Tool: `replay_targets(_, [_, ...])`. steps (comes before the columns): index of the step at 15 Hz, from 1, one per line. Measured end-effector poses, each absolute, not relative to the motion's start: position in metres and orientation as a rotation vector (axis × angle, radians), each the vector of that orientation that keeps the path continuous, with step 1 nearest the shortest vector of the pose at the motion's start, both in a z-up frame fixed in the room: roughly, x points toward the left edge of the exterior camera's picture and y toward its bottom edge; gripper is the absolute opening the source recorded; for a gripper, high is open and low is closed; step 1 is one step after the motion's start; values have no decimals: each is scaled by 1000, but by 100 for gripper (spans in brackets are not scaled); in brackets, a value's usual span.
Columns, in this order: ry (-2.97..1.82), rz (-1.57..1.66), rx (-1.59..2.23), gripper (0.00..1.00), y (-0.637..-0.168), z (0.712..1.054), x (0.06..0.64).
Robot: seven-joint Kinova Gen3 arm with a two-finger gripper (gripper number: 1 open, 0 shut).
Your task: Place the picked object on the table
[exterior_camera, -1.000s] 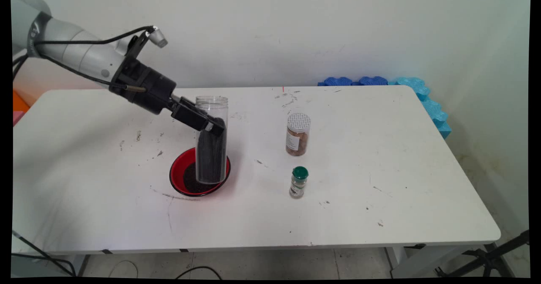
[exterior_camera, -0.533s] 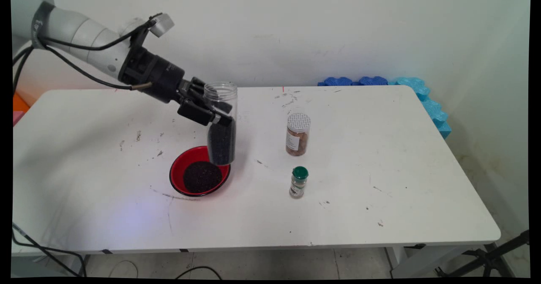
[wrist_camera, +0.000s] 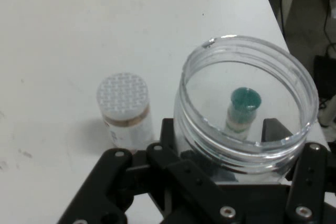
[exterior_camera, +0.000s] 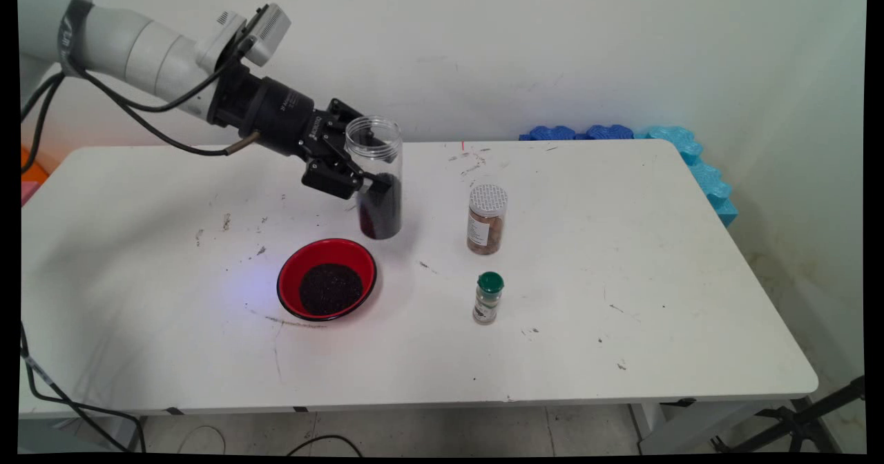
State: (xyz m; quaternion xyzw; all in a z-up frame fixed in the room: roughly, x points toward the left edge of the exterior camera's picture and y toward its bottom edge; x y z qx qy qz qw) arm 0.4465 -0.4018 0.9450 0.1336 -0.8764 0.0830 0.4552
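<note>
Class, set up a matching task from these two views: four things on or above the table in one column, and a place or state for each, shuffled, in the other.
1. clear jar
2. red bowl
3. green-capped bottle
4. silver-lidded jar

a. holds a dark heap
b. nearest the table's front edge
c. gripped, lifted, lidless
d. stands behind the small bottle

Pairs: 1-c, 2-a, 3-b, 4-d

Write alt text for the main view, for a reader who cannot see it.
A black gripper on a white arm holds a clear open jar, partly filled with dark grains, upright above a white table. Nearer the camera stands a red bowl of dark grains; to the right stand a brown spice jar and a smaller green-capped bottle.
</note>
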Motion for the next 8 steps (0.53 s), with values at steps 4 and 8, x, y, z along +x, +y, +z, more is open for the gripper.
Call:
replay_targets(4, [-2161,270,253,0,-403,946,442])
replay_targets(8, [-2156,301,233,0,-402,941,438])
